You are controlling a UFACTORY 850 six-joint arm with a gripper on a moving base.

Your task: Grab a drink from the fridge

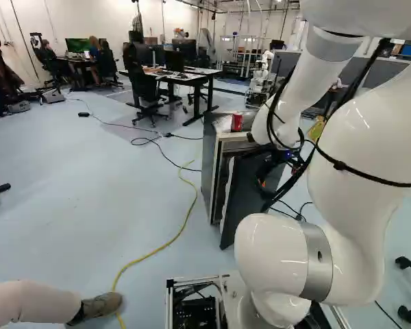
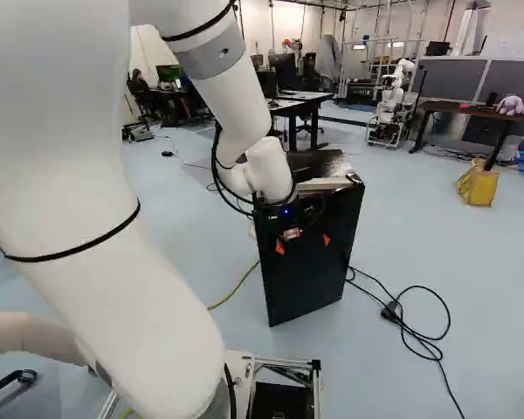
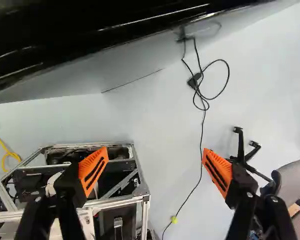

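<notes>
The small dark fridge (image 1: 209, 168) stands ahead of the base, its door (image 1: 250, 199) slightly ajar in the left base view. On its top is a red can (image 1: 236, 122). My gripper (image 2: 303, 243) is in front of the door's outer face, below the fridge's top, in the right base view. In the wrist view the gripper (image 3: 155, 171) stands wide open with nothing between its orange pads. A glossy dark surface, apparently the fridge door (image 3: 90, 35), lies ahead of the fingers. The inside of the fridge is hidden.
Black cables (image 2: 415, 332) lie on the floor beside the fridge, and a yellow cable (image 1: 161, 247) runs to its other side. A person's shoe (image 1: 101, 307) is close by the base. Desks and chairs stand behind. Another robot (image 2: 393, 100) and a yellow bag (image 2: 478, 185) are farther back.
</notes>
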